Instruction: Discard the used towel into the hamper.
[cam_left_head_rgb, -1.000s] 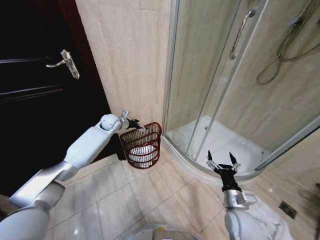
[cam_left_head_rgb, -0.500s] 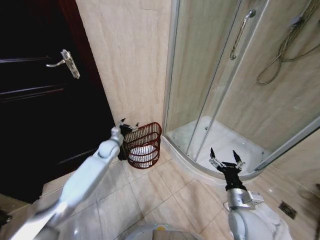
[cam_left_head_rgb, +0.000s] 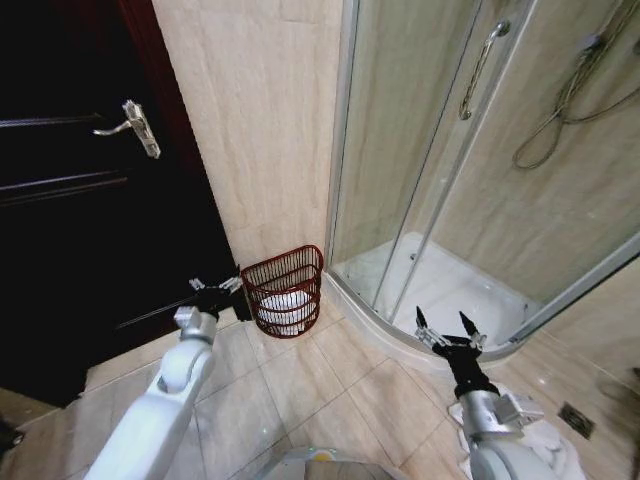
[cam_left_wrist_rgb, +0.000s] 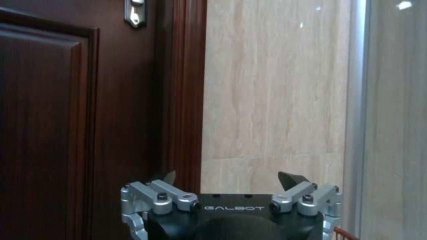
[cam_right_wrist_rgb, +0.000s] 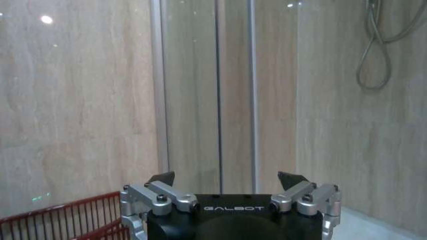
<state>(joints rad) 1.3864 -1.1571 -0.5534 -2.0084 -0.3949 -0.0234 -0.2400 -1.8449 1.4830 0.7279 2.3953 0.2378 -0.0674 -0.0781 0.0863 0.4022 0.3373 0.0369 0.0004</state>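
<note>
The hamper (cam_left_head_rgb: 283, 290), a dark red wire basket, stands on the floor against the beige wall, between the door and the shower. A white towel (cam_left_head_rgb: 287, 303) lies inside it at the bottom. My left gripper (cam_left_head_rgb: 215, 286) hovers open and empty just left of the hamper's rim, in front of the dark door. In the left wrist view the left gripper (cam_left_wrist_rgb: 230, 179) has its fingers spread, and a bit of the hamper (cam_left_wrist_rgb: 344, 233) shows at the corner. My right gripper (cam_left_head_rgb: 446, 330) is open over the shower's curved edge; the right wrist view shows it (cam_right_wrist_rgb: 227, 177) with the hamper bars (cam_right_wrist_rgb: 60, 220) beside it.
A dark wooden door (cam_left_head_rgb: 80, 220) with a metal handle (cam_left_head_rgb: 135, 125) fills the left side. The glass shower enclosure (cam_left_head_rgb: 420, 150) and its white tray (cam_left_head_rgb: 450, 285) stand to the right. Pale floor tiles (cam_left_head_rgb: 290, 390) spread in front, with a drain (cam_left_head_rgb: 576, 418) far right.
My left arm has drawn back from over the hamper, to the left; its gripper is now beside the rim. The right gripper has barely shifted.
</note>
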